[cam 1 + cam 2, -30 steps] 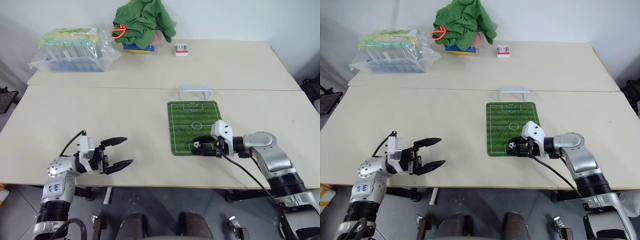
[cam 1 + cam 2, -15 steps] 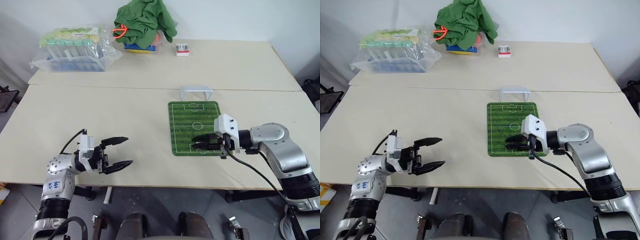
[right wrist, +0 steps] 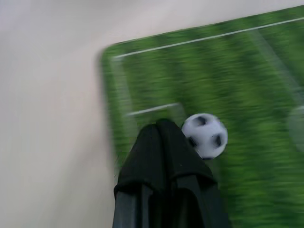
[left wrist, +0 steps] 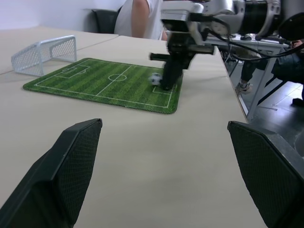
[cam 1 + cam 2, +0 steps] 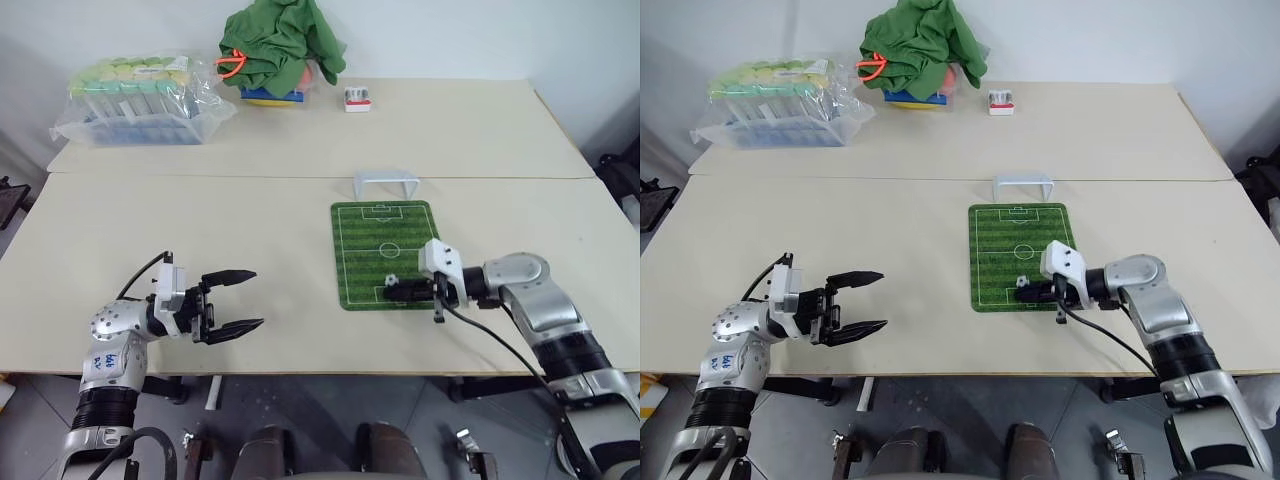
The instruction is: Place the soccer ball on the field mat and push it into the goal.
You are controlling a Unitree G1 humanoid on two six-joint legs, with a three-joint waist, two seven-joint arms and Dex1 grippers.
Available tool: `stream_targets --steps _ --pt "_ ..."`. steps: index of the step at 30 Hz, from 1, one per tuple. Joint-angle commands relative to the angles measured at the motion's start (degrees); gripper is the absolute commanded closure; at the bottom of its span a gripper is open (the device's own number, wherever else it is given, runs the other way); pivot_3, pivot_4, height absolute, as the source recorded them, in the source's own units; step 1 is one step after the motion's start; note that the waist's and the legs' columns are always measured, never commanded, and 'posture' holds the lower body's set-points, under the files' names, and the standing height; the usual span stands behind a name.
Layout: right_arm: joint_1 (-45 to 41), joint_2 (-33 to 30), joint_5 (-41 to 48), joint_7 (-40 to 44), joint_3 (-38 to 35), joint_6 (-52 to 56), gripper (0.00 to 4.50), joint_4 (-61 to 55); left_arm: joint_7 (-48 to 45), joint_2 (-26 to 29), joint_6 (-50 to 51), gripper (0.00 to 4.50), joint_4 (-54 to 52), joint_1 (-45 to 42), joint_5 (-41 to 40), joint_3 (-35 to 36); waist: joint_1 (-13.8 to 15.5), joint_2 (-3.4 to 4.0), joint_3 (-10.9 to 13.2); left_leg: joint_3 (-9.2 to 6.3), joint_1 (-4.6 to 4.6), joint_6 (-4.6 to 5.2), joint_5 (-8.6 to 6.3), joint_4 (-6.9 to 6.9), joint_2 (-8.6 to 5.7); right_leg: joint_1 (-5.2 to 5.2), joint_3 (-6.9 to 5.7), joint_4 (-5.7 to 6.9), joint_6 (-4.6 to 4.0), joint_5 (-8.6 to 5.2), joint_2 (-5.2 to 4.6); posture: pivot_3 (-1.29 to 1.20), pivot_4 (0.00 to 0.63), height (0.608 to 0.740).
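- The ball (image 5: 393, 281) lay on the mat (image 5: 375, 228), just outside the penalty box at the mat's near end, free of any grip.
- The right gripper (image 5: 390, 291) had its two fingers pressed together with nothing between them; in the right wrist view the joined tips (image 3: 164, 133) sat just beside the ball (image 3: 205, 135), close enough that contact could not be ruled in or out.
- The relation that mattered: the ball lay just on the far side of the right fingertips, toward the goal (image 5: 386, 183), with the tips slightly nearer the mat's near edge. The right gripper pointed across the mat toward the robot's left, so its fingers lay crosswise to the mat's long axis like a bat.
- The mat's long axis ran away from the robot, and the goal stood just past its far short edge, roughly centred. The ball sat a little left of the centre line in the left eye view, so a push across the stripes looked likely to reach the goal mouth, with a small correction perhaps needed.
- The left gripper (image 5: 240, 300) hung well apart from the mat over bare table (image 5: 200, 220), its fingers spread wide and empty. The right arm was plainly the nearer one.
- Judged from this, placing was done and the push was the step in hand; the ball had almost the whole mat to cross.
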Motion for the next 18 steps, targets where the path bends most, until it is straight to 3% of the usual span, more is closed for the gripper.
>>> stream_targets --steps 1,7,13,16,18 --pt "-8.5 0.5 -1.5 -6.5 -4.8 -5.0 4.48 9.1 0.5 0.7 -0.4 0.0 -0.1 -0.4 -0.3 0.5 -0.4 0.03 0.1 0.03 -0.03 0.0 0.0 0.0 -0.01 -0.01 0.01 -0.02 0.0 0.0 -0.01 0.0 0.15 0.74" --pt "-15.7 0.1 -0.6 -10.1 -9.3 -7.3 4.48 13.1 3.1 0.6 -0.1 0.0 1.2 -1.8 0.3 0.7 -0.4 0.03 0.0 -0.07 -0.02 -0.02 0.01 -0.06 0.04 -0.02 -0.09 0.01 0.0 0.0 0.01 0.0 0.15 0.74" --pt "-14.4 -1.6 2.1 -8.8 -12.8 -3.7 4.48 9.7 8.1 -0.3 0.9 0.0 1.9 -3.7 -0.7 2.0 -0.4 0.03 0.1 -0.07 -0.05 -0.01 0.01 -0.05 -0.01 -0.01 -0.08 0.0 0.0 0.0 -0.03 0.0 0.15 0.74" --pt "-9.8 -4.7 4.0 -5.5 -14.8 -2.8 3.94 8.5 11.1 -0.8 1.6 0.0 1.6 -4.1 -2.2 4.0 -0.2 0.03 0.1 -0.09 -0.05 -0.01 0.01 -0.05 0.0 -0.01 -0.08 0.01 0.0 0.0 -0.03 0.0 0.15 0.74" --pt "-6.6 -6.9 5.0 -3.1 -15.9 -3.0 3.29 8.6 12.0 -0.7 1.7 0.0 0.7 -3.6 -2.5 4.8 -0.2 0.02 0.1 -0.13 -0.05 -0.01 0.01 -0.06 -0.02 0.01 -0.09 0.01 0.0 0.0 -0.03 0.0 0.15 0.74"
